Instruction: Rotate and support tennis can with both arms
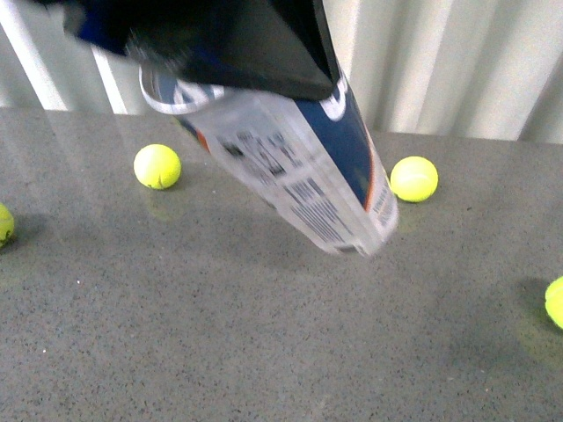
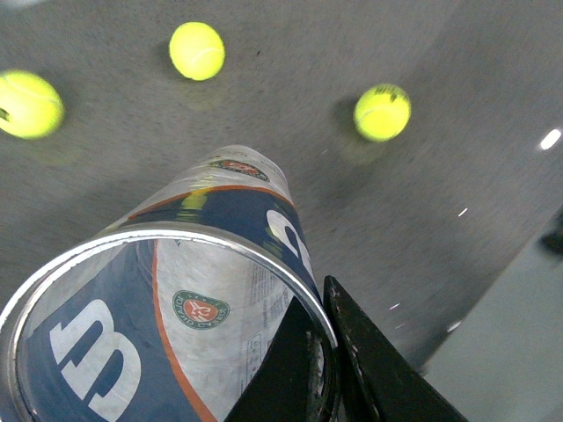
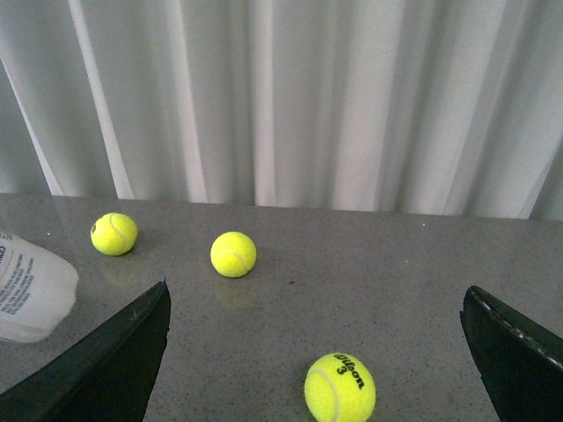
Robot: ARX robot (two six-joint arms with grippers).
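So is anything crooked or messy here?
Yes. The tall clear plastic tennis can with the navy label leans steeply, pinched at its open rim by the left gripper, and looks empty, while yellow tennis balls lie scattered loose on the grey table.

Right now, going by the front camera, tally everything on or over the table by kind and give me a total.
Tennis balls: 4 (two cut off by the picture's edges)
Tennis can: 1
Total: 5
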